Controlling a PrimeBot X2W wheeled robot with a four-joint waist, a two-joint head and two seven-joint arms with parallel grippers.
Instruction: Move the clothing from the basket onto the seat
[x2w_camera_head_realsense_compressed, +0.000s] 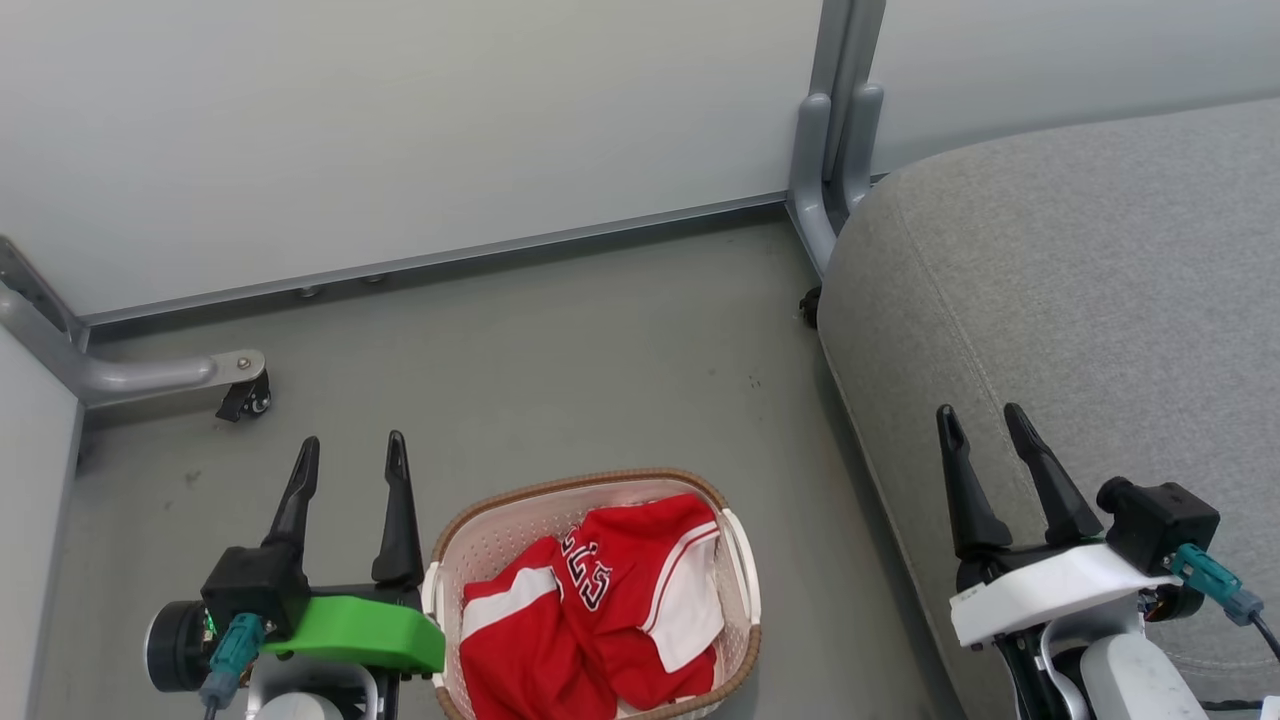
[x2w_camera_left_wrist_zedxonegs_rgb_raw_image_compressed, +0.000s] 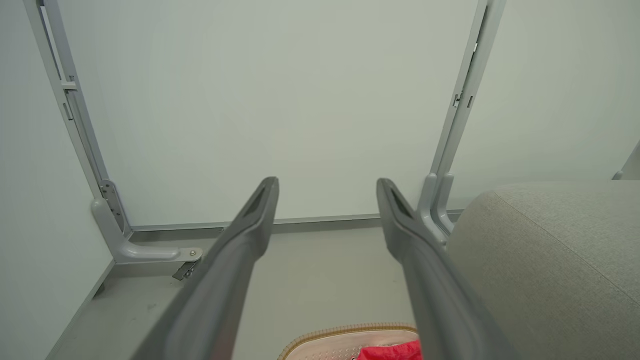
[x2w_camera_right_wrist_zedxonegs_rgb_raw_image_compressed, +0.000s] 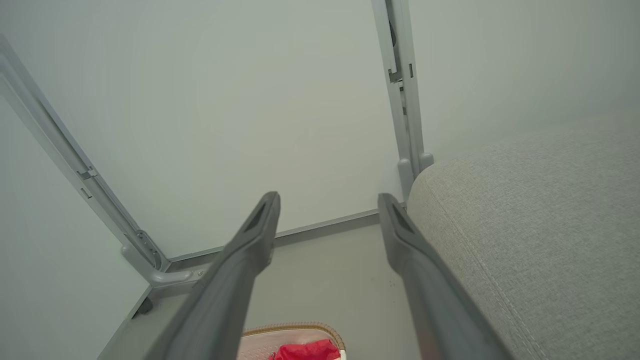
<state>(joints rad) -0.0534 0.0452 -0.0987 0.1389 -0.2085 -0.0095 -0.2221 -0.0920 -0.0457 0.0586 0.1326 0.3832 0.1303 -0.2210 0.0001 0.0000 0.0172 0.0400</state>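
Clothing (x2w_camera_head_realsense_compressed: 600, 610): red garments, crumpled inside basket (x2w_camera_head_realsense_compressed: 580, 480) on near floor (x2w_camera_head_realsense_compressed: 560, 360), left of seat (x2w_camera_head_realsense_compressed: 1080, 280). Judged soft, light, limp; pinch a raised top fold. Left pincer (x2w_camera_head_realsense_compressed: 353, 440), right pincer (x2w_camera_head_realsense_compressed: 980, 412): both released, empty.

In my head view the light is soft and even, with no single source I can tell: bright, no glare, and the red clothing (x2w_camera_head_realsense_compressed: 600, 610) is vivid and sharp. The seat (x2w_camera_head_realsense_compressed: 1080, 300) throws a faint, blurred shadow on the floor (x2w_camera_head_realsense_compressed: 560, 350) along its left edge, and a dim band lies under the wall panels (x2w_camera_head_realsense_compressed: 400, 130). Both wrist views look paler, with a washed, greenish cast. There the fingers of my left tool (x2w_camera_left_wrist_zedxonegs_rgb_raw_image_compressed: 327, 182) and my right tool (x2w_camera_right_wrist_zedxonegs_rgb_raw_image_compressed: 327, 197) are crisp at the tips but smear out of focus toward the bottom edge. The wide lens leans the grey frame posts (x2w_camera_left_wrist_zedxonegs_rgb_raw_image_compressed: 82, 125) outward near the sides.
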